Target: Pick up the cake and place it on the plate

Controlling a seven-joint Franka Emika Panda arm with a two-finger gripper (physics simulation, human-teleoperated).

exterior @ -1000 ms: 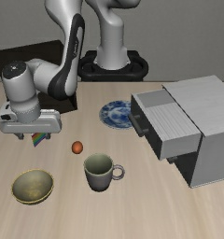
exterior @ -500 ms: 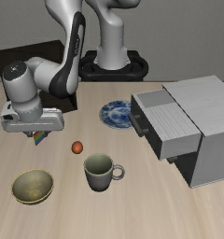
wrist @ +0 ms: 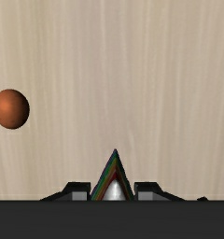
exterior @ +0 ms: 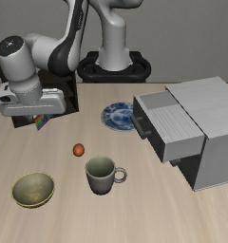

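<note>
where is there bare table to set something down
The table is bare between the plate and the ball, and between the mug and the cabinet. It is tight where the plate nears the open drawer.

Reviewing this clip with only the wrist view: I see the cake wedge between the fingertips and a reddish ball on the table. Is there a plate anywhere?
Observer: Yes, a blue patterned plate lies on the table, to the exterior view's right of the gripper.
Operator: Anything lying between the cake and it?
Observer: No; the ball, a mug and a bowl sit farther from the robot's base.
Operator: What's beyond the plate?
Observer: A grey cabinet with its drawer pulled open.
</note>
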